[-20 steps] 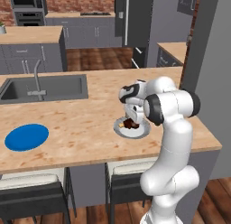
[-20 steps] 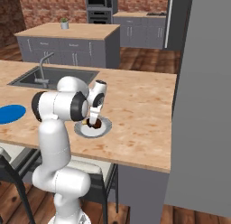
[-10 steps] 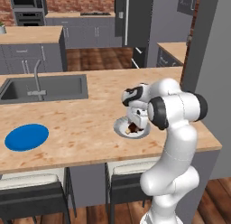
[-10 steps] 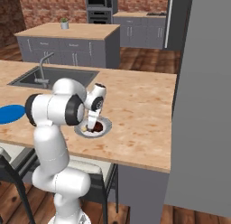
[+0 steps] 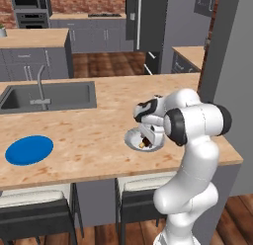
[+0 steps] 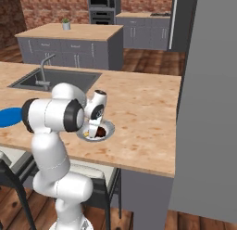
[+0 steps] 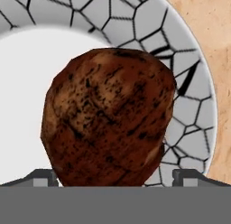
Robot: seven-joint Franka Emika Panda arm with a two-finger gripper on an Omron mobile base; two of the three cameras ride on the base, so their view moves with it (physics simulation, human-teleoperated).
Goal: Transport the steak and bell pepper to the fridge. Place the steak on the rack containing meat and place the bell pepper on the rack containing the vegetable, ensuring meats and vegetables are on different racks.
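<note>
The steak (image 7: 108,117), a rough dark reddish-brown lump, lies on a white plate with a grey crackle rim (image 7: 189,105) on the wooden island counter. My gripper (image 7: 115,175) stands open straight above it, one fingertip on each side of the meat and neither touching it. From the base the gripper (image 5: 147,136) (image 6: 94,127) points down onto the plate (image 5: 129,138) (image 6: 109,128), with the steak (image 6: 100,132) dark beneath it. The bell pepper is out of view. A tall dark grey fridge (image 5: 141,21) (image 6: 178,20) with a long silvery handle stands at the far back.
A blue plate (image 5: 28,150) (image 6: 7,118) lies on the counter's left end, in front of a sunken sink (image 5: 47,97) (image 6: 55,79) with a tap. A tall grey panel (image 5: 237,91) (image 6: 208,108) closes the counter's right end. Stools (image 5: 34,214) stand under the near edge.
My hand has come down closer over the steak on the plate, jaws still wide. The steak has shifted towards the near edge of the plate; the plate has not moved.
</note>
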